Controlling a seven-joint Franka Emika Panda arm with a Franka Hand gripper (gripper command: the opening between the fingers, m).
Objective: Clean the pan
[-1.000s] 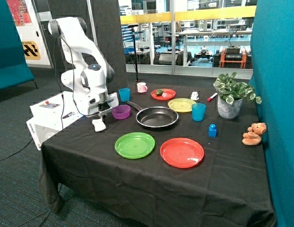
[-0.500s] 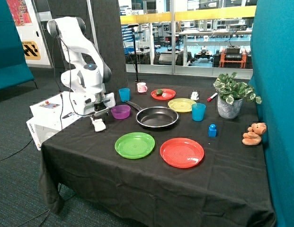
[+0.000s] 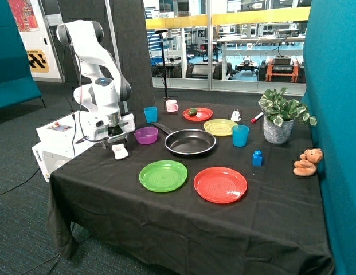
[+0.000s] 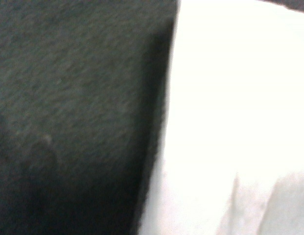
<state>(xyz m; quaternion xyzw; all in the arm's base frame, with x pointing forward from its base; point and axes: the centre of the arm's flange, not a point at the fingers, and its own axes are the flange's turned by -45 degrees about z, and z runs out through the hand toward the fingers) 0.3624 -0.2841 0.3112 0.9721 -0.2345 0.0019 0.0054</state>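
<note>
The gripper [image 3: 116,139] hangs low over a white cloth [image 3: 120,151] near the table edge; it is open. The pan [image 3: 190,141] sits beyond the cloth, just past the purple bowl [image 3: 146,135], untouched, handle toward the blue cup [image 3: 150,114]

Black pan [image 3: 190,141] on a black-clothed table [image 3: 166,223]; purple bowl [image 3: 146,135], green plate [image 3: 163,175], red plate [image 3: 220,184], yellow plate [image 3: 220,126], blue cups [image 3: 240,136], white cloth [image 3: 120,151].
</note>
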